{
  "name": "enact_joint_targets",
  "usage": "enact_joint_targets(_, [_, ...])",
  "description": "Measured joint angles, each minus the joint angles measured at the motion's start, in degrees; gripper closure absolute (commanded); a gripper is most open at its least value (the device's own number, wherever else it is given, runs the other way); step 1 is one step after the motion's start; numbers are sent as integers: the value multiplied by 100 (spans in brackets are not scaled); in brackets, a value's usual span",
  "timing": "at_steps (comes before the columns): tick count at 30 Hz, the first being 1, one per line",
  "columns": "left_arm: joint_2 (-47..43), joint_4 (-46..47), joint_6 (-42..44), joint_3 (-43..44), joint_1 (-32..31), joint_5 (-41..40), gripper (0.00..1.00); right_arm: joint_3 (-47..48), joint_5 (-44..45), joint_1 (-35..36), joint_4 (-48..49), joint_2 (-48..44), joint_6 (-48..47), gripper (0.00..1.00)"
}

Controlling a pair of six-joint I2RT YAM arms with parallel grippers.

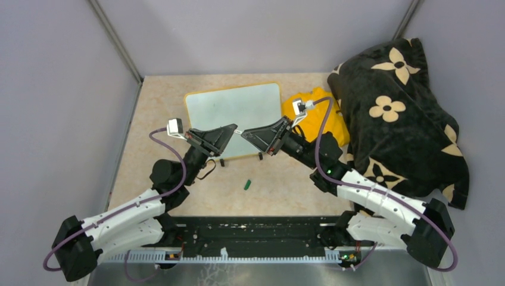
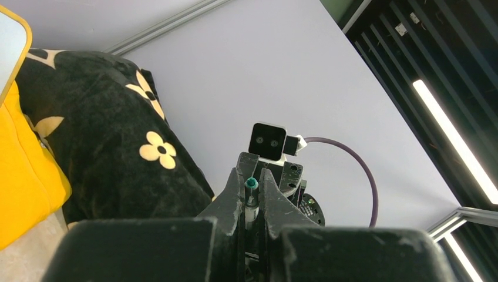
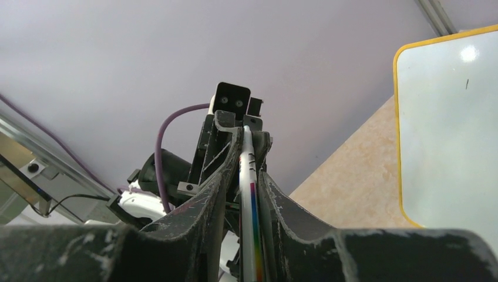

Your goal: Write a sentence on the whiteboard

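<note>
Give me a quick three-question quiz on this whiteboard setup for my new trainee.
1. True or false: the whiteboard already bears a full sentence.
2. What lies loose on the table, on the near side of the board? A) green cap B) eraser C) spoon
3. Which pincer grips the marker?
Key: 1 false, it looks blank. 2 A. 3 the left pincer; the right pincer is still part open around it.

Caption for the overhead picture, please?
The left arm pinches one marker in its jaws over the whiteboard, the right arm's jaws still part open around the other end; a green cap lies nearby.
</note>
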Motion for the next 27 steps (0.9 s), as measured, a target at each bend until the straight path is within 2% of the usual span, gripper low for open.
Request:
enact_joint_targets(14, [70, 4, -284, 0, 0, -61, 100, 0, 17, -11, 85, 76, 98, 81])
enact_joint_targets(27, [68, 13, -297, 0, 0, -72, 100, -7, 70, -11, 98, 105, 96, 100])
